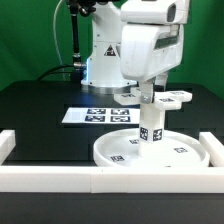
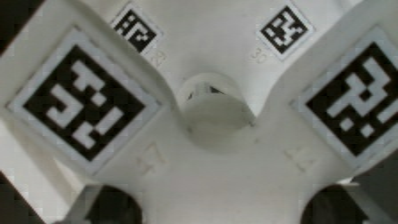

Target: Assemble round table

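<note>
The round disc [image 1: 175, 152] lies flat at the front of the table. The short post [image 1: 151, 128] stands upright on its middle. The flat cross-shaped piece [image 1: 176, 98] sits level on top of the post, its tagged arms reaching out to both sides. My gripper [image 1: 147, 96] comes down from above and is shut on the cross-shaped piece. In the wrist view the cross-shaped piece [image 2: 214, 150] fills the picture, with tags on its arms and the post showing in the notch between two of them. The middle of it is between my dark fingertips [image 2: 111, 205].
The marker board [image 1: 92, 116] lies flat behind the disc toward the exterior view's left. White border rails [image 1: 60, 181] run along the front and both sides of the black table. The robot base stands at the back.
</note>
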Tool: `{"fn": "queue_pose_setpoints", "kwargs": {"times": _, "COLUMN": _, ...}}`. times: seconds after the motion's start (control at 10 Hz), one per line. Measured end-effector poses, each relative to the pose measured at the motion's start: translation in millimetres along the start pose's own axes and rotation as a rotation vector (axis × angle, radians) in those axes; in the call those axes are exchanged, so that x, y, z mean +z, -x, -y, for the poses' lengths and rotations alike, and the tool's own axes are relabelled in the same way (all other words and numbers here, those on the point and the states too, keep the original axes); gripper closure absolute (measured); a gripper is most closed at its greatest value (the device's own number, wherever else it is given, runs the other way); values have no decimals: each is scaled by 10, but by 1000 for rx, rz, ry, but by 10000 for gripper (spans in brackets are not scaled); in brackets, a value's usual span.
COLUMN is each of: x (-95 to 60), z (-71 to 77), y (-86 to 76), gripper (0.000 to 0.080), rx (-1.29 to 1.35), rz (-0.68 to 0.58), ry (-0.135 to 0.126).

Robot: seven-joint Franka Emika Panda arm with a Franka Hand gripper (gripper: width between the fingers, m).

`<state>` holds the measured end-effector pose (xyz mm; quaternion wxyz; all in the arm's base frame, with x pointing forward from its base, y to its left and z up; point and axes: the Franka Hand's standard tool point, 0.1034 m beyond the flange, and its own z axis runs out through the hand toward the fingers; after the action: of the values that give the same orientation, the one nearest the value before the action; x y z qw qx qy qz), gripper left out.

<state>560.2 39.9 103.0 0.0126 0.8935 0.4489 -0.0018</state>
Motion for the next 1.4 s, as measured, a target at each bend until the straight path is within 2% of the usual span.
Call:
{"fn": "queue_pose_setpoints", "kwargs": {"times": 0.4, "x": 7, "z": 11, "y": 4, "gripper": 362, "rx": 491, "rz": -14, "ry": -12}}
{"fn": "queue_pose_setpoints", "kwargs": {"times": 0.6, "x": 9, "z": 17, "y": 9, "gripper": 361, "rx": 696, "rz": -46, "ry": -3}}
{"fn": "queue_pose_setpoints", "kwargs": {"times": 1.1, "x": 11, "z": 17, "y": 6, "gripper": 361, "rx": 979, "rz": -49, "ry": -15}}
{"fn": "queue_pose_setpoints", "kwargs": {"times": 1.4, "x": 19, "z": 24, "y": 14, "gripper": 360, "rx": 1385, "rz": -73, "ry": -54}}
